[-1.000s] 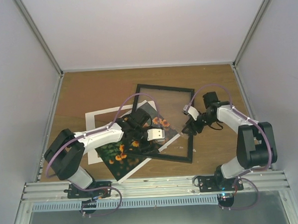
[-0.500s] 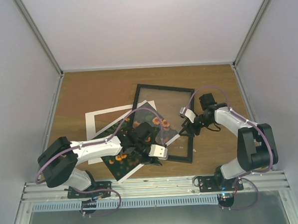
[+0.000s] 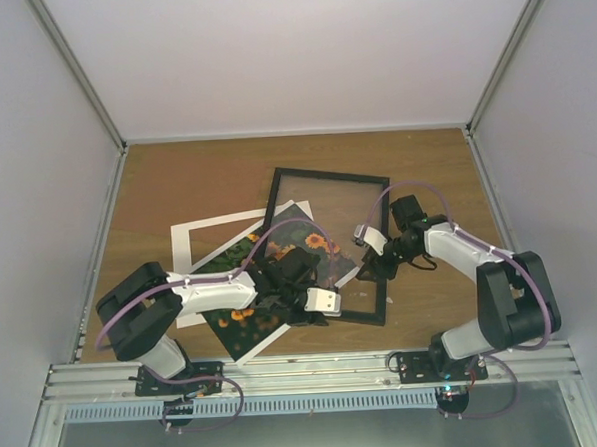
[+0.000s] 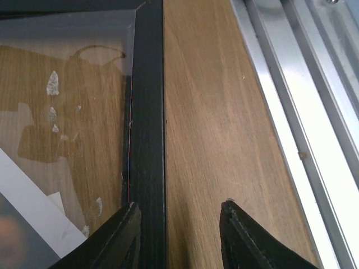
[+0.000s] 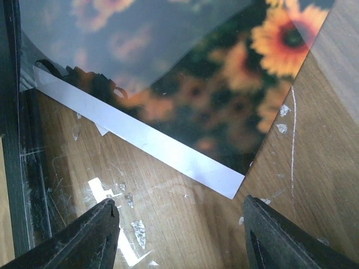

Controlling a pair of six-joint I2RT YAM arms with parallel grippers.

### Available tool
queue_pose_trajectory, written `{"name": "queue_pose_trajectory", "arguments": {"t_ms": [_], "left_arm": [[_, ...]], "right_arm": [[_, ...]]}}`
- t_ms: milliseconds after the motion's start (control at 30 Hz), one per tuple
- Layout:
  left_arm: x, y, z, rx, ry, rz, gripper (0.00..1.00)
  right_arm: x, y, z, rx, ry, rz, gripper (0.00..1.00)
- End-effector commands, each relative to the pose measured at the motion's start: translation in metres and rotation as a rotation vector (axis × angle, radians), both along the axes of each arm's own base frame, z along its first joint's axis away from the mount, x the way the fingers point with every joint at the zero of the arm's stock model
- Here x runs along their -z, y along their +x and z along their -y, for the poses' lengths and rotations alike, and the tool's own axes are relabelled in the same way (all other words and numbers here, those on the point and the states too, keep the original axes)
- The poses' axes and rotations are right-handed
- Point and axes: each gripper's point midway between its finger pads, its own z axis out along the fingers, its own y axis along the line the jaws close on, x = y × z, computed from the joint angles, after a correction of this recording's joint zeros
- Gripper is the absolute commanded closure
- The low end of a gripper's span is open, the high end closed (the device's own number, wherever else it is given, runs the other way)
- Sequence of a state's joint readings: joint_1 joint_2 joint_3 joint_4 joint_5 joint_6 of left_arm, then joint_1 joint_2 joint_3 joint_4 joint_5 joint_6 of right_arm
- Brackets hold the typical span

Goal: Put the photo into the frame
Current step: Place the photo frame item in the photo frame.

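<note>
The sunflower photo (image 3: 244,291) lies tilted on the table. Its right corner reaches into the opening of the black frame (image 3: 384,241), and its left part overlaps the white mat. My left gripper (image 3: 324,306) is open and empty, low over the frame's near bar (image 4: 147,117), one finger (image 4: 119,238) over the bar's inner edge and the other over bare wood. My right gripper (image 3: 369,262) is open and empty inside the frame's opening. In its wrist view it hovers just short of the photo's white-bordered corner (image 5: 224,179), with the frame bar (image 5: 11,123) at the left.
A white mat (image 3: 191,241) with a cut-out window lies left of the frame, partly under the photo. A hazy clear sheet (image 5: 112,39) covers part of the photo. The aluminium rail (image 4: 291,112) runs along the table's near edge, close to my left gripper.
My left gripper has swung off the photo's middle, toward the near edge, down to the frame's near bar. My right gripper has edged left and nearer, toward the photo's corner.
</note>
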State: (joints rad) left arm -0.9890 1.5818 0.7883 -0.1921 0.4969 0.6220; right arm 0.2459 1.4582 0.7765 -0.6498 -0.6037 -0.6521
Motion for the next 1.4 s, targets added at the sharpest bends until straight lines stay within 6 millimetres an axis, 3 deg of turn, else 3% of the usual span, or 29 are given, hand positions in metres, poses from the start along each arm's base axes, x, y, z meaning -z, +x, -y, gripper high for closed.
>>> {"name": "queue_pose_trajectory", "arguments": {"t_ms": [0,600,733,867,1000,1133,1267,1367], "left_arm": [[0.007,0.005,0.009,-0.001,-0.011,0.023,0.59],[0.024,0.012,0.017,-0.027,0.031,0.016,0.58],[0.017,0.011,0.019,-0.02,0.013,0.019,0.59],[-0.007,-0.001,0.021,0.03,-0.06,0.029,0.6],[-0.031,-0.005,0.02,0.031,-0.137,0.062,0.44],[-0.037,0.001,0.023,0.012,-0.148,0.079,0.32],[-0.033,0.007,0.033,-0.003,-0.145,0.072,0.27],[-0.025,0.007,0.039,0.003,-0.131,0.037,0.29]], "right_arm": [[-0.006,0.003,-0.001,0.01,-0.008,0.047,0.39],[-0.006,0.001,0.0,0.008,-0.013,0.06,0.39],[-0.006,0.001,0.0,0.009,-0.013,0.061,0.39],[-0.007,0.002,0.0,0.009,-0.011,0.066,0.39],[-0.01,0.002,-0.001,0.011,-0.004,0.071,0.39],[-0.013,0.009,0.005,0.049,-0.008,0.082,0.43],[-0.023,0.031,0.022,0.154,0.036,0.056,0.43],[-0.031,0.053,0.038,0.239,0.068,0.03,0.43]]}}
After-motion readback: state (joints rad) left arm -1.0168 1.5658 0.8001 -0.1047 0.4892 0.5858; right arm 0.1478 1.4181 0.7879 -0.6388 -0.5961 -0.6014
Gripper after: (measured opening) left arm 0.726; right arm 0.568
